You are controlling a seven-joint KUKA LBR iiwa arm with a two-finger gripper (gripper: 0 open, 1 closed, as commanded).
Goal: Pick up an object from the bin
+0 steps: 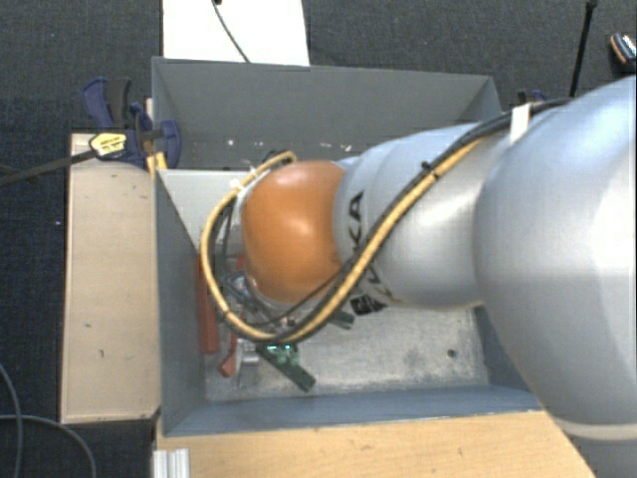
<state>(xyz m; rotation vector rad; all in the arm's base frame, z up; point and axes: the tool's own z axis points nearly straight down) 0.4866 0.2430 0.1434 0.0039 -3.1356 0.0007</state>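
The arm [448,217] is low in the bin [328,98], near a green thing [291,364] at the lower left. I cannot tell if the jaws are open. The pick-up looks unfinished.

The writing you had to read was black block lettering [355,210] running down the silver-grey metal arm link [438,257], right beside the rounded orange wrist cover [289,227]. A "K" stood clear near its top. The yellow-and-black cable [428,172] crossed the remaining letters, so you could not read the full word.
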